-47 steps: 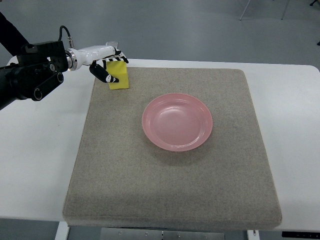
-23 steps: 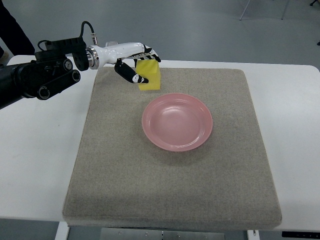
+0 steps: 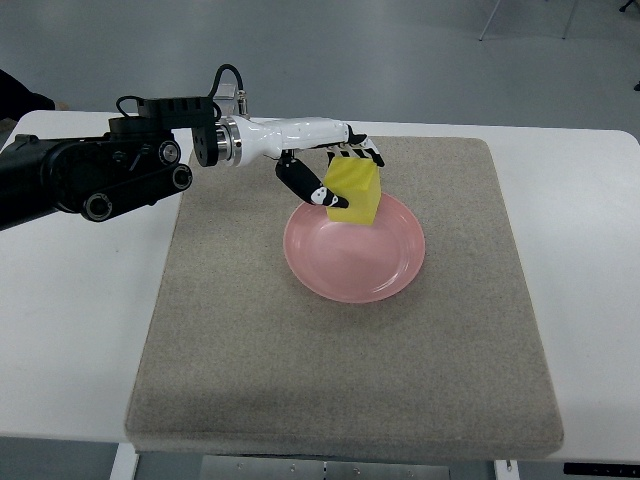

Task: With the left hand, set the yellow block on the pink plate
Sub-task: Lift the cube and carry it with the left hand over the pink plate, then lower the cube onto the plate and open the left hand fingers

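While pinched between the thumb and the striped fingers of the left hand [image 3: 322,165], hangs over the far rim of the pink plate [image 3: 350,265], tilted a little, one lower corner above the dish's inner slope: so much for the yellow block [image 3: 355,192]. Cannot tell for certain whether touching the plate or just clear of it (looks clear, going by the overlap with the rim). Reaches in from the picture's left on a dark forearm [image 3: 90,180], white wrist stretched across the far-left corner of the grey mat [image 3: 340,380]. No right hand anywhere in view.

Step in hand, as judged: the carry, close to its end, with the placing itself not yet made. Well along, then, with only descent and release left.

Next, probably: ease a little farther toward the plate's middle, lower until flat on the dish floor, then spread thumb and fingers and draw away upward. Calls for a level set-down, since tilted now and liable to land on an edge or on the sloped rim and tip out onto the mat. Calls also for a clean release without dragging the block sideways, and for keeping the fingers off the rim so as not to nudge the plate, lying loose on the mat in the middle of the white table [image 3: 70,330].
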You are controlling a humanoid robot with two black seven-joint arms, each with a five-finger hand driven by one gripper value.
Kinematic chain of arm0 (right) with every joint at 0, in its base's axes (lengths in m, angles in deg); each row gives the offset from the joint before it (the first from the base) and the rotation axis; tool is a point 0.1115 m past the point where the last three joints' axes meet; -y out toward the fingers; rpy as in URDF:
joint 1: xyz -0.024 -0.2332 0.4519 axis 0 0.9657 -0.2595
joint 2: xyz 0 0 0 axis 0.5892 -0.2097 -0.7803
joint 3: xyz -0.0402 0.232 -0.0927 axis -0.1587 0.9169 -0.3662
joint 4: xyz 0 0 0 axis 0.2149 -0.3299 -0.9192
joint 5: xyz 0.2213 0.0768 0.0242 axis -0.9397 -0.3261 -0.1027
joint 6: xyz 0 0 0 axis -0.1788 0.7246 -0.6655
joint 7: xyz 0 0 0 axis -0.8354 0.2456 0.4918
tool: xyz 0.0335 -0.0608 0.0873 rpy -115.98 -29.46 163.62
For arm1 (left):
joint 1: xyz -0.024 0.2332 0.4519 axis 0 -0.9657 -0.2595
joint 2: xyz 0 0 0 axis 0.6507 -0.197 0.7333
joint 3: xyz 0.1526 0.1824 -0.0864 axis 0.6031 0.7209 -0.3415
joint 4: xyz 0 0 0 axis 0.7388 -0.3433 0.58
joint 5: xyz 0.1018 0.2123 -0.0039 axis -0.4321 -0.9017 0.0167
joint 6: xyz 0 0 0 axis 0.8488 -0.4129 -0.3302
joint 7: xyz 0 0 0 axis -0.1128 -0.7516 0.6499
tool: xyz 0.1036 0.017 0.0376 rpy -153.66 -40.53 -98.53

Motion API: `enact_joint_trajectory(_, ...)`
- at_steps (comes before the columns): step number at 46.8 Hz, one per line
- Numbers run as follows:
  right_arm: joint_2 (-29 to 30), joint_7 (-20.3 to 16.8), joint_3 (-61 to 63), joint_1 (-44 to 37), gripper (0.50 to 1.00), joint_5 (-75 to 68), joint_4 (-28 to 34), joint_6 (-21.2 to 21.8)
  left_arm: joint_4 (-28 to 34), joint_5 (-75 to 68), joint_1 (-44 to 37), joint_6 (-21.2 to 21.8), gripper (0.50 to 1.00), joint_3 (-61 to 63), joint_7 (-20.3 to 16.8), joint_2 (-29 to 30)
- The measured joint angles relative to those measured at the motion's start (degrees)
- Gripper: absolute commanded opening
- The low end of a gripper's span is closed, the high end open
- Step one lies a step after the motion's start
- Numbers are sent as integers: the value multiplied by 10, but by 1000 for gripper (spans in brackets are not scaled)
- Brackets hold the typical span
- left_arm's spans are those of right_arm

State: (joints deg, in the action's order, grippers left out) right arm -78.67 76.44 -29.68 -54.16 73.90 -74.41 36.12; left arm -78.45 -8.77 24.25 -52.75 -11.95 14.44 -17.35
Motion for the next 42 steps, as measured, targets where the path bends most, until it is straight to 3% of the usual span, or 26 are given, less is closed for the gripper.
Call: enact_joint_trajectory(42, 0, 0, 0, 0, 924, 0, 0, 0, 16, -99, -16, -3, 500, 12, 1, -25)
